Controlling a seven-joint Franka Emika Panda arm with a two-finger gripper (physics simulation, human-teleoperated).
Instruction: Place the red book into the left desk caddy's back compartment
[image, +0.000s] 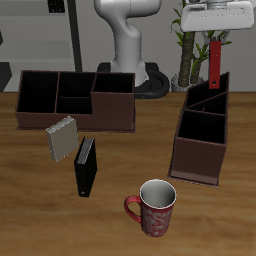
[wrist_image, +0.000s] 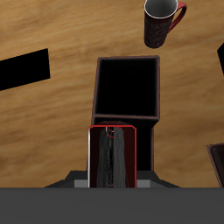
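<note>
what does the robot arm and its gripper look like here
The arm is glossy white, built of rounded, tube-like segments, and rises from a dark round base. The gripper has a wide, boxy white body. In the wrist view its underside shows as a dark grey band. No cables or markings are visible; the fingers can be made out on either side of the book.

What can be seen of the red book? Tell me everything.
The red book is a thin hardcover with a plain red cover. It hangs upright in the air, its upper end held by the white hand, above the taller back end of the left desk caddy, touching nothing else. From the wrist view it shows end-on: a red cover outline around a dark grey page block, directly over the caddy's dark compartment. It is not yet inside.
</note>
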